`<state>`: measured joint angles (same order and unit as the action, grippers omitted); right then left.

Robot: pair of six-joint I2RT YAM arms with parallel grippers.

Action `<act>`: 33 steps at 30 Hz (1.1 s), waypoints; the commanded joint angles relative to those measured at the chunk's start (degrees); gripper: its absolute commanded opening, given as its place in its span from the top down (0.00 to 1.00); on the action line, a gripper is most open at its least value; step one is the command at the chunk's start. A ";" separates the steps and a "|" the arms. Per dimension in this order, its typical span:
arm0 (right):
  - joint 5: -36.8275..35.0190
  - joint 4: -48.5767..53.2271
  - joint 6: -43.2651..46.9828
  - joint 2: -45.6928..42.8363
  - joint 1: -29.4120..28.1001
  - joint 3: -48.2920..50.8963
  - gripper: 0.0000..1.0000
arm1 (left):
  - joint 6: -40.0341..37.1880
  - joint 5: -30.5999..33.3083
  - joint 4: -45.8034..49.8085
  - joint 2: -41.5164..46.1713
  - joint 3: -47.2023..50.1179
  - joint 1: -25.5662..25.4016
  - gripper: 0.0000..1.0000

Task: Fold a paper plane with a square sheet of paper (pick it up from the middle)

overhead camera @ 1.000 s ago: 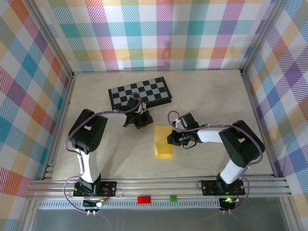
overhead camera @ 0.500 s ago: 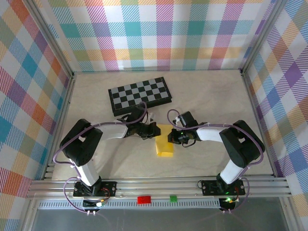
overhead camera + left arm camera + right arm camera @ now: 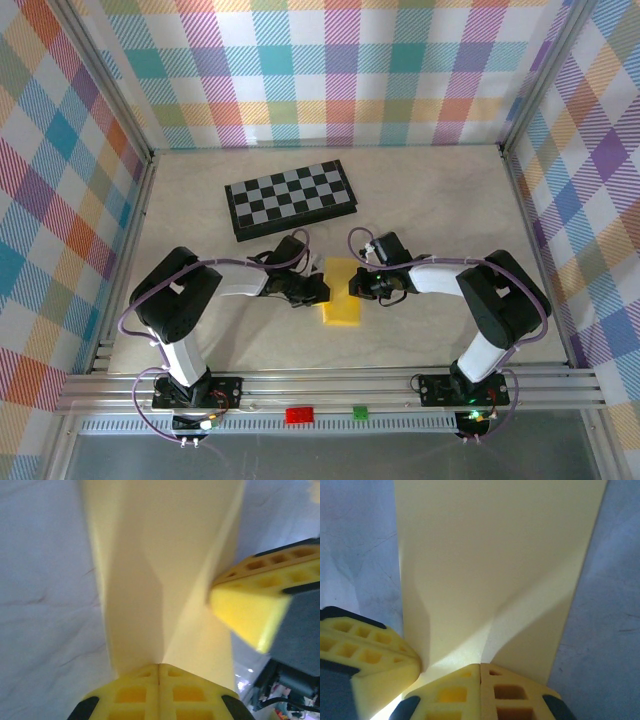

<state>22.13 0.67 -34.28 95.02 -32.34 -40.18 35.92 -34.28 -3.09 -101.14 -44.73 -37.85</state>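
Left gripper point(image 3: 319, 290) is swinging in from beside the chessboard point(image 3: 290, 195) to the one square sheet of paper point(image 3: 340, 306), lying mid-table. Right gripper point(image 3: 354, 286) is staying opposite. Two grippers, one board. Left wrist: closed tips are touching the sheet's edge. Right wrist: same again, tips clenched. Whether either is pinching the paper, I cannot tell.
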 commanded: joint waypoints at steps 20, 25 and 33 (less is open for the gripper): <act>-5.52 5.23 -0.77 0.34 0.35 2.82 1.00 | 1.90 -0.51 0.45 7.11 -0.94 -3.58 1.00; -5.44 4.94 -0.81 0.39 0.35 3.02 1.00 | 2.47 -1.38 -2.06 2.37 -0.61 -4.69 1.00; -5.52 4.65 -0.84 0.59 0.34 3.18 1.00 | -1.56 1.58 1.72 4.00 5.81 -4.69 1.00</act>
<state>21.47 -0.03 -35.16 94.32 -32.32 -39.33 36.77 -33.85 -4.64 -98.76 -41.39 -42.52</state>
